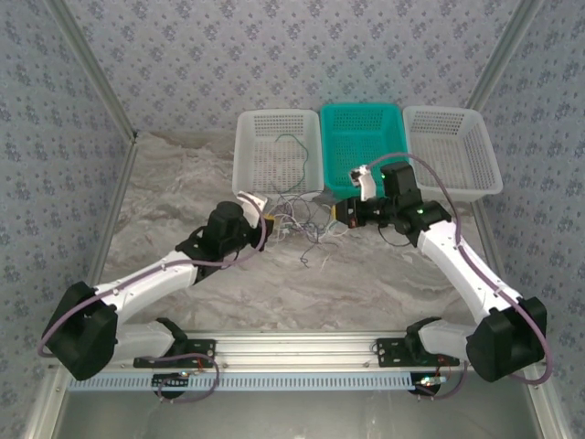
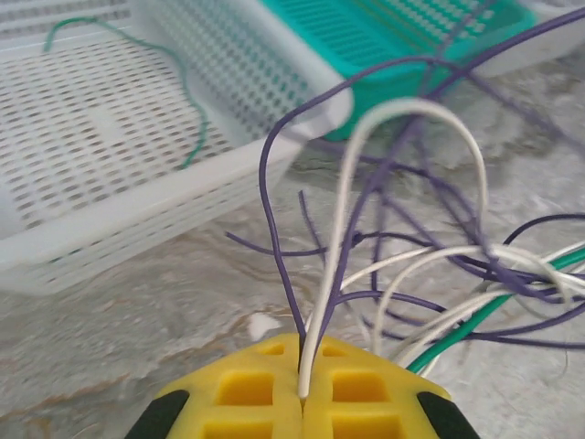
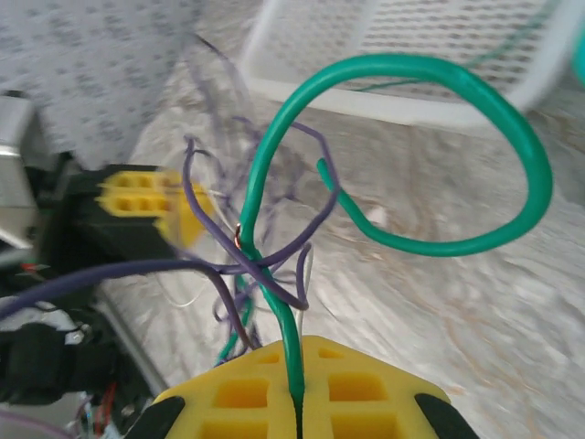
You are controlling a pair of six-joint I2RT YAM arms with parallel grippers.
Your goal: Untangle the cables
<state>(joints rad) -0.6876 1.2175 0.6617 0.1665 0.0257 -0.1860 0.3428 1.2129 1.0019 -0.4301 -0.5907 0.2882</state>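
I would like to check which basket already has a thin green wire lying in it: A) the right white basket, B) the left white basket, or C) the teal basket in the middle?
B: a green wire lies loose on the floor of the left white basket, while the teal basket and the right white basket show none inside.

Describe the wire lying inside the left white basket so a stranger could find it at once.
Three baskets line the far edge of the table; take the left white basket, beside the teal basket. On its floor lies one thin, curved dark green wire. Unlike the tangled wires on the table in front, it lies alone.
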